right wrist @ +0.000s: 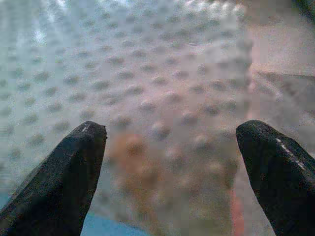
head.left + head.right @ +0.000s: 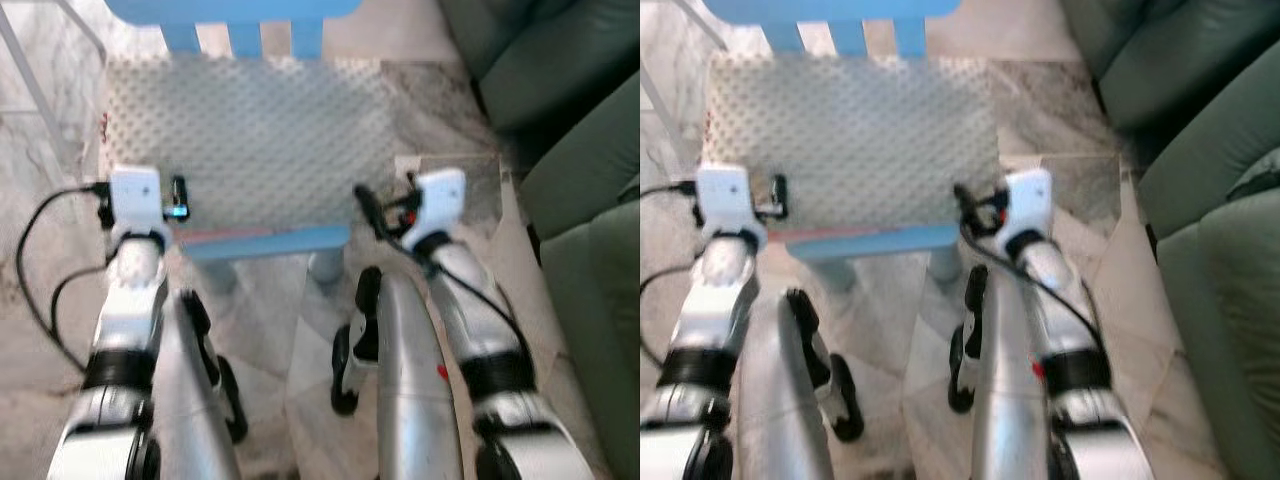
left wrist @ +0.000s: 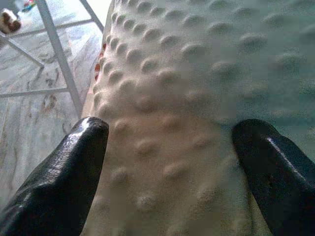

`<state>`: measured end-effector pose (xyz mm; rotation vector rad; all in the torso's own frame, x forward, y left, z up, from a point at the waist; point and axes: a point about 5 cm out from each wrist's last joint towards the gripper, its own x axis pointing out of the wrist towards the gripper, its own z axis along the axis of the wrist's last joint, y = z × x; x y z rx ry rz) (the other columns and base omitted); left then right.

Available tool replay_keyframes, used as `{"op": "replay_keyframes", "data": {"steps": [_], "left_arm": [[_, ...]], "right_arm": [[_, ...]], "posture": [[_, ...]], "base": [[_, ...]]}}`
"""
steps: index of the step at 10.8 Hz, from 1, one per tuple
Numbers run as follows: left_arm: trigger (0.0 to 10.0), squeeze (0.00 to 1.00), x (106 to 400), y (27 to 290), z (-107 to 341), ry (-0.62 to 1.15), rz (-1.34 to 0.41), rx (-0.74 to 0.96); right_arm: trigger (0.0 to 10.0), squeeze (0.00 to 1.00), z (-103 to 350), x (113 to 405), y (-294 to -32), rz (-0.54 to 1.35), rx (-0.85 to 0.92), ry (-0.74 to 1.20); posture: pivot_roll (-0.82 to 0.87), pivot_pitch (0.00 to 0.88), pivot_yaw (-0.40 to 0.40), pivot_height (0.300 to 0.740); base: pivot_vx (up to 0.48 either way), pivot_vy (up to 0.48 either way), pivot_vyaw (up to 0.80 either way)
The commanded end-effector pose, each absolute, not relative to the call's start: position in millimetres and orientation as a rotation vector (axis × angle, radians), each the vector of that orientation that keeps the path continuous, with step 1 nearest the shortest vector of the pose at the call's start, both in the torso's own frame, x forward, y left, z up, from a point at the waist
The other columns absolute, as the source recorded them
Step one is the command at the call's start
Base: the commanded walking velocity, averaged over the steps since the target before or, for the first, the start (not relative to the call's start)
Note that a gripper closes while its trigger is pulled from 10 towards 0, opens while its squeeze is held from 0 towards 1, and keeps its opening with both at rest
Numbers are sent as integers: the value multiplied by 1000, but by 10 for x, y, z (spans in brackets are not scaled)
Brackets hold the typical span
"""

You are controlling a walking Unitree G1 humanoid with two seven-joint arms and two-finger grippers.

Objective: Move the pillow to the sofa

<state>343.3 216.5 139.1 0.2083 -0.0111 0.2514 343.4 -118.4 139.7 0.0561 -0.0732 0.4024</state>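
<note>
- Closest to the robot is the pale marble floor (image 2: 270,350) with grey veins. It is made of big shiny tiles.
- The two silver arms reach out over this floor toward a chair.
- The left gripper (image 3: 170,162) is at the near left corner of the pillow. Its two black fingers (image 3: 64,177) are spread wide apart, one on each side of the bumpy cloth. They are not pinching it.
- The right gripper (image 1: 170,167) is at the near right corner of the pillow. Its two black fingers (image 1: 275,167) are spread wide too, and the pillow shows in the gap between them.
- The flat white pillow with little round bumps (image 2: 250,140) lies on the seat of the light blue plastic chair (image 2: 270,240). It covers almost the whole seat. A thin red strip shows along its near edge.
- The blue front edge of the seat pokes out just under the pillow.
- Farther back are the blue slats of the chair's back (image 2: 240,25).
- On the robot's right, beside the chair, is the dark green sofa with thick soft cushions (image 2: 580,170). The pillow is not on it.
- On the robot's left, a thin white metal frame (image 3: 59,54) stands on the floor near the chair.
</note>
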Motion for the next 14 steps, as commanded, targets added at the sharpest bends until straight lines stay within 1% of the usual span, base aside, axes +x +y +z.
{"op": "replay_keyframes", "data": {"steps": [1,2,3,5,6,7,10,12,14], "left_arm": [[10000,0,3422,2242,1227,44,290,208],[10000,0,3448,2251,1224,40,299,212],[10000,0,3456,2263,1195,47,310,218],[10000,0,3482,2254,1134,58,298,226],[471,0,3499,2213,1076,80,263,211],[0,0,3503,2188,1020,111,247,167],[0,0,3525,2089,970,114,231,145],[0,0,3497,2100,913,132,227,124],[0,0,3442,2122,900,118,208,124]], "right_arm": [[10000,0,1233,3457,-1200,359,48,-26],[10000,0,1169,3463,-1142,405,57,14],[10000,0,1137,3471,-1109,425,147,19],[10000,0,1188,3588,-1085,394,161,-6],[1059,0,1218,3649,-1054,386,182,1],[0,0,1230,3670,-1008,389,195,5],[0,0,1145,3646,-872,418,245,25],[0,0,1089,3616,-886,433,256,31],[0,0,1107,3604,-880,451,265,11]], "posture": [[-32,483,-94,499],[-31,495,-97,499],[-23,520,-103,499],[-21,556,-102,499],[-34,572,-102,499],[-37,576,-104,499],[-26,576,-111,499],[-29,575,-122,499],[-26,597,-127,499]], "base": [[0,0,0],[0,0,0],[0,0,0],[0,0,0],[0,0,0],[0,0,0],[0,0,0],[0,0,0],[0,0,0]]}}
